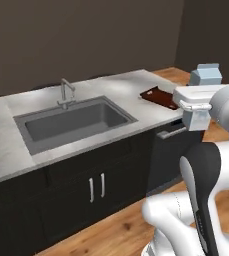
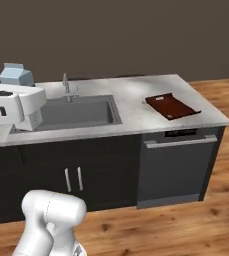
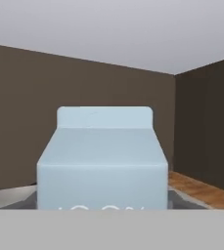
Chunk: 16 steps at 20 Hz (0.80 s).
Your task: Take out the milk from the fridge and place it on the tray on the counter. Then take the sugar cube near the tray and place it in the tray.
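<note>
Held aloft above the white-grey marbled counter [image 2: 136,95]: pale blue-and-white gabled milk carton [image 2: 16,75], apparently pinched in the gripper [image 3: 102,207], fingertips hidden. At right end: dark reddish-brown tray [image 2: 172,106].

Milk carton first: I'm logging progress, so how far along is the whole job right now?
Done, apparently: the milk is out of the fridge, raised above the arm's wrist near the counter. In hand: carrying it over; the hand view has it close in front, though the fingers gripping it aren't visible. Left: setting it on the tray, which holds nothing, then the sugar cube, too small to make out.
</note>
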Available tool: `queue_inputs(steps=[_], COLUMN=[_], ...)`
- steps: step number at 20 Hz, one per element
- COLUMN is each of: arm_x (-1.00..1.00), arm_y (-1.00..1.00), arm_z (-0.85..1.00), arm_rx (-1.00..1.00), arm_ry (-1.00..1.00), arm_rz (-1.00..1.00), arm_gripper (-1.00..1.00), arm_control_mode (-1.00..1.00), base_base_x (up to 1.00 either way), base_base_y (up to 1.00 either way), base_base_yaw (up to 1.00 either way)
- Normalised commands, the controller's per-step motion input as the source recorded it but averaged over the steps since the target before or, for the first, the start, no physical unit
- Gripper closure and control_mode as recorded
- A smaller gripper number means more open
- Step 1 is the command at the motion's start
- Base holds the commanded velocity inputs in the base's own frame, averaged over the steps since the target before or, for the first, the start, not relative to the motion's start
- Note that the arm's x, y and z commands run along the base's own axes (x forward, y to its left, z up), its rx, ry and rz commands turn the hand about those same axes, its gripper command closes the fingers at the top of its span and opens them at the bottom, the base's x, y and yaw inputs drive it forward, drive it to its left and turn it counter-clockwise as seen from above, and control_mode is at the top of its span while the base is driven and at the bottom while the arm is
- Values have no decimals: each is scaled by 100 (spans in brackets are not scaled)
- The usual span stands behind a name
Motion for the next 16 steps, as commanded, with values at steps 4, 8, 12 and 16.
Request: queue_inputs(steps=[4,8,12,16], arm_x=[0,0,0,0], arm_y=[0,0,0,0], arm_z=[0,0,0,0], arm_rx=[0,0,0,0], arm_ry=[0,0,0,0], arm_rz=[0,0,0,0], arm_gripper=[100,100,100,100], arm_control_mode=[100,100,100,100], base_base_x=[6,0,1,8], base_base_y=[-100,-100,-100,-100], base_base_yaw=[26,25,26,28])
